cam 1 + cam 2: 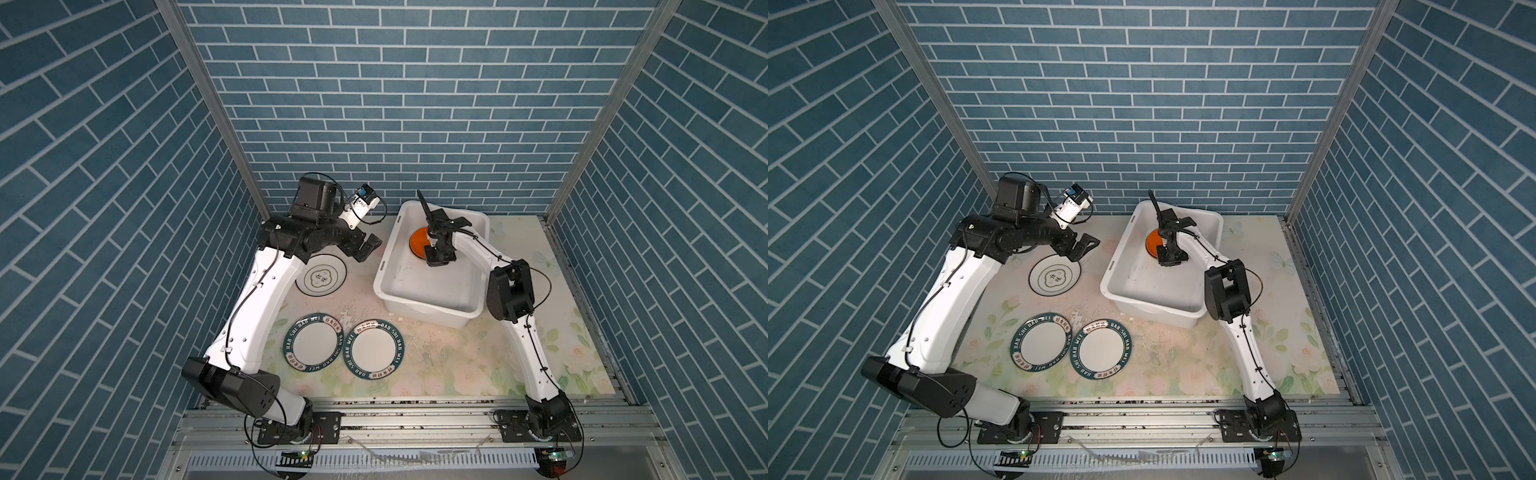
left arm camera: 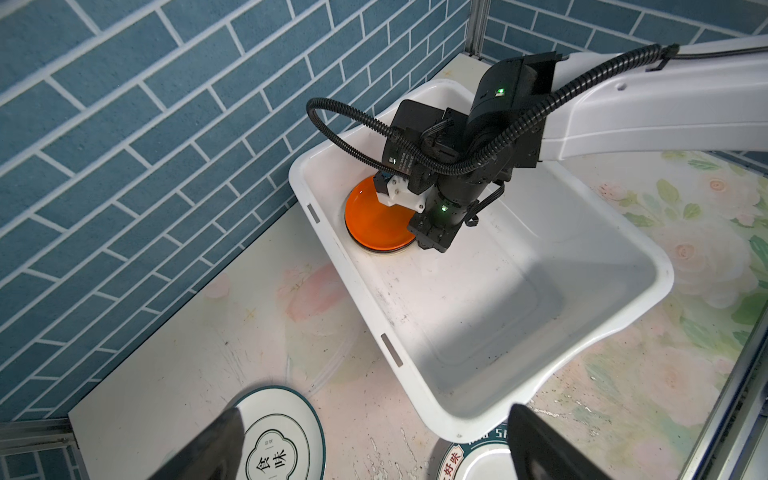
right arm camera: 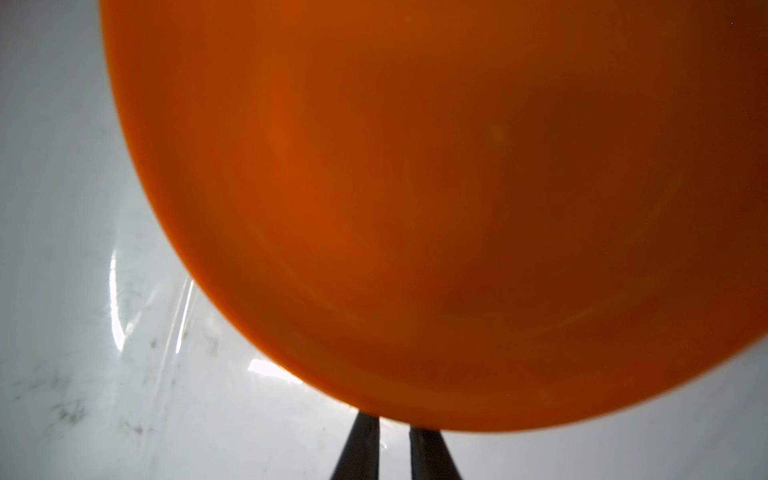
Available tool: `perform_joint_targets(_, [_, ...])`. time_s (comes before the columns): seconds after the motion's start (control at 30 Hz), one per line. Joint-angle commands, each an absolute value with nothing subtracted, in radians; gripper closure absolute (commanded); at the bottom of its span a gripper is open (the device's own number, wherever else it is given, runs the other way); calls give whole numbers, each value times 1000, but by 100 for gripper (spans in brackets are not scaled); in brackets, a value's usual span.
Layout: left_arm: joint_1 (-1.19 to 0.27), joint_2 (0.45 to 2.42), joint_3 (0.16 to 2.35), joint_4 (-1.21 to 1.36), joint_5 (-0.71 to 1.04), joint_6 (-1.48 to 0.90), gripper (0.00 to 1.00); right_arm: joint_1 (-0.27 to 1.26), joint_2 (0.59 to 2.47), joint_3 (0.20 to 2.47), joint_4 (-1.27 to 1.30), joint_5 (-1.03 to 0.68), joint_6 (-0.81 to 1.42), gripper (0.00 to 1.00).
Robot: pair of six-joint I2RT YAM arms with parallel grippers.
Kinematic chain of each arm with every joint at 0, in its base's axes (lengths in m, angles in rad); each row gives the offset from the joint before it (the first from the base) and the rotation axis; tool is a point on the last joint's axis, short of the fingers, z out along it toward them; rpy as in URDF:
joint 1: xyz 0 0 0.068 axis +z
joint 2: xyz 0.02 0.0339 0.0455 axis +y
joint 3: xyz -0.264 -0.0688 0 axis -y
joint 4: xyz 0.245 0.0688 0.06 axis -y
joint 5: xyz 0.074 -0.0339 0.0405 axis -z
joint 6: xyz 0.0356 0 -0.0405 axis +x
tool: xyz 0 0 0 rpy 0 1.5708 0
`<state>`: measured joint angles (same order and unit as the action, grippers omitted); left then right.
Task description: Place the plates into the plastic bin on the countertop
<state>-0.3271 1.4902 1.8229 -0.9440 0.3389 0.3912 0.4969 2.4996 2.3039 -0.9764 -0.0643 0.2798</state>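
"HAO SHI HAO MEI" runs round the dark-green rims of two round white plates. The thin-rimmed white plate seems to read "食味".

The right gripper hangs inside the plastic bin. Just ahead of its fingertips the topmost plate lies on other plates. The bin stands on the countertop, right of the left gripper. A lone plate lies just below that gripper. Nearer the arm bases, the near-left plate and near-right plate lie side by side, rims almost touching.
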Motion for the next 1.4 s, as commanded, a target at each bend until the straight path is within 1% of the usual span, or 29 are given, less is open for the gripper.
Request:
perform_joint_targets(0.0, [-314, 1461, 1795, -942, 328, 395, 1, 488, 2366, 2289, -954, -82, 280, 82])
perform_joint_targets(0.17, [-284, 1453, 1746, -936, 316, 350, 1, 482, 2264, 2244, -938, -174, 310, 82])
perform_joint_targets(0.27, [-238, 1464, 1727, -936, 329, 297, 0, 482, 2202, 2206, -933, -212, 322, 82])
perform_joint_targets(0.4, [-113, 1517, 1740, -934, 387, 157, 0, 480, 2092, 2142, -902, -278, 347, 82])
perform_joint_targets(0.53, [23, 1631, 1811, -973, 475, 19, 0, 479, 2017, 2087, -859, -351, 395, 83])
perform_joint_targets(0.63, [116, 1692, 1818, -950, 550, -40, 1, 479, 1964, 2035, -802, -397, 443, 83])
perform_joint_targets(0.77, [176, 1778, 1840, -960, 559, -43, 0, 479, 1919, 1995, -766, -428, 480, 84])
perform_joint_targets(0.97, [224, 1869, 1835, -956, 596, -11, 1, 479, 1858, 1916, -719, -458, 522, 85])
perform_joint_targets(1.03, [240, 1896, 1840, -954, 591, 1, 4, 479, 1846, 1904, -719, -462, 527, 86])
perform_joint_targets(1.1, [245, 1932, 1857, -971, 573, 46, 9, 479, 1834, 1890, -718, -463, 535, 86])
perform_joint_targets(1.2, [262, 1983, 1864, -981, 571, 76, 13, 478, 1820, 1869, -709, -475, 555, 87])
perform_joint_targets(1.37, [298, 2050, 1850, -947, 591, 92, 14, 479, 1807, 1851, -694, -495, 594, 87])
